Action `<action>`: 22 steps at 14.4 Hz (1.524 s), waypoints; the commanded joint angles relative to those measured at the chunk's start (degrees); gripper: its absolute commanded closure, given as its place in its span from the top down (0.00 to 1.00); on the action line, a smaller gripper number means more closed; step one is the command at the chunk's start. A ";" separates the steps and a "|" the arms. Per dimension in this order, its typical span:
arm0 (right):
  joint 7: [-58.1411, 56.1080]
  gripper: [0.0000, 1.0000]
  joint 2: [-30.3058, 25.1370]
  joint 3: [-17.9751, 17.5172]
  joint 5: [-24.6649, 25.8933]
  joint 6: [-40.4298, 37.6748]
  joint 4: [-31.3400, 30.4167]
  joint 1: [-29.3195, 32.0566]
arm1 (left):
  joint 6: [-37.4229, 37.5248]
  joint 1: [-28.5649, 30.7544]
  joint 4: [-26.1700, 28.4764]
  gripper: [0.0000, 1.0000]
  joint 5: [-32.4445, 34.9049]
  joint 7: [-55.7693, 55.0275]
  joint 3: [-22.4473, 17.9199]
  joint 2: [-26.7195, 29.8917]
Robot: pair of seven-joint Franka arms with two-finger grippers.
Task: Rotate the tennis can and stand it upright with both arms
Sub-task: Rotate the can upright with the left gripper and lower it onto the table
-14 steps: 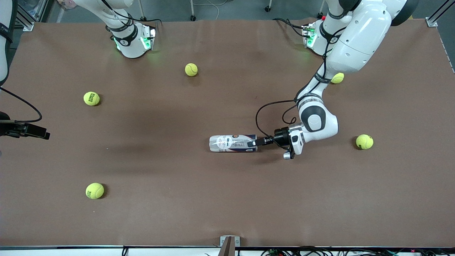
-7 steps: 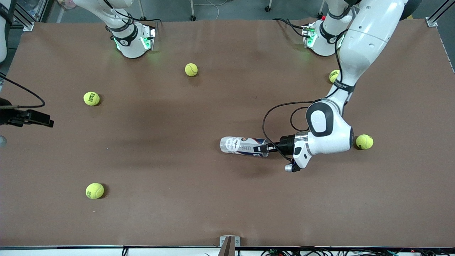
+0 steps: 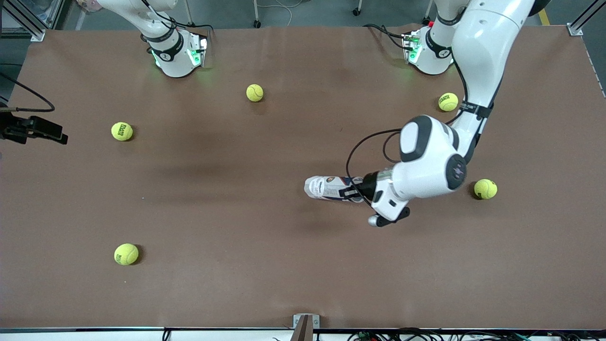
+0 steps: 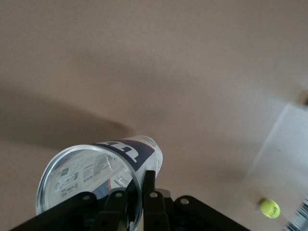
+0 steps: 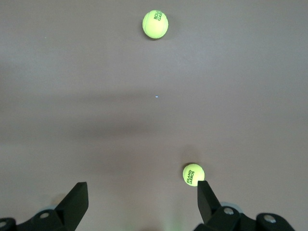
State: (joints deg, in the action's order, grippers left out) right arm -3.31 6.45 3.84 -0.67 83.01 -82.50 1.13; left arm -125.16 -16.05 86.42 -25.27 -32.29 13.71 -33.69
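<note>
Left hand (image 3: 354,191) clamped on tennis can (image 3: 326,188) rim, can tilted; right hand (image 5: 142,204) spread, empty, over table edge.

Brown desk (image 3: 236,293) carried five yellow-green tennis balls (image 3: 254,93), widely scattered, plus both arm bases (image 3: 177,57) along one edge.

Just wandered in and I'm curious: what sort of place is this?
Probably a robotics lab: two white arms bolted to a brown table strewn with tennis balls, the left pincer clamping a tennis can.
</note>
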 commanded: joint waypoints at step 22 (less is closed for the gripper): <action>-2.14 1.00 -13.48 -0.50 2.86 2.42 -11.46 -0.25 | 19.34 -31.50 -12.15 0.43 37.76 -35.82 -6.59 -4.19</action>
State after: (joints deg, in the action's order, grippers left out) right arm -4.81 -5.07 3.48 1.10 84.42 -91.61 1.10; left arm -107.05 -47.65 75.79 12.23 -67.73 7.06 -37.61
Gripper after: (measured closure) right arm 0.000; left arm 0.709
